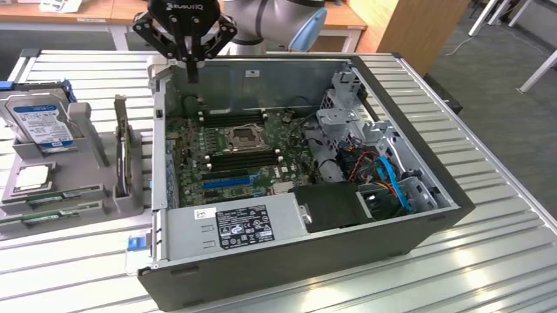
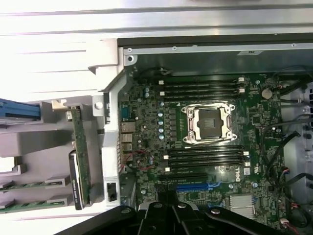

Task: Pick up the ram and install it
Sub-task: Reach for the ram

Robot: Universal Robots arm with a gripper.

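Note:
Two ram sticks, thin and green, lie in the slots of a grey holder (image 1: 87, 202) outside the case, at the exterior view's left: one ram stick (image 1: 59, 195) and a second (image 1: 48, 218) just in front of it. In the wrist view the same ram sticks (image 2: 24, 186) sit beside the case wall. My gripper (image 1: 192, 70) hangs shut and holds nothing, above the rear edge of the open computer case (image 1: 418, 169), well away from the sticks. Its closed fingers (image 2: 168, 203) point at the motherboard (image 2: 161, 127), whose long black memory slots (image 2: 203, 156) flank the CPU socket (image 2: 210, 122).
The holder also carries a blue-labelled hard drive (image 1: 39, 124), a silver processor chip (image 1: 30, 177) and an upright expansion card (image 1: 122, 150). Inside the case are a power supply (image 1: 235, 225), a drive cage (image 1: 348, 124) and blue cables (image 1: 392, 182). Everything rests on a slatted metal table (image 1: 487, 222).

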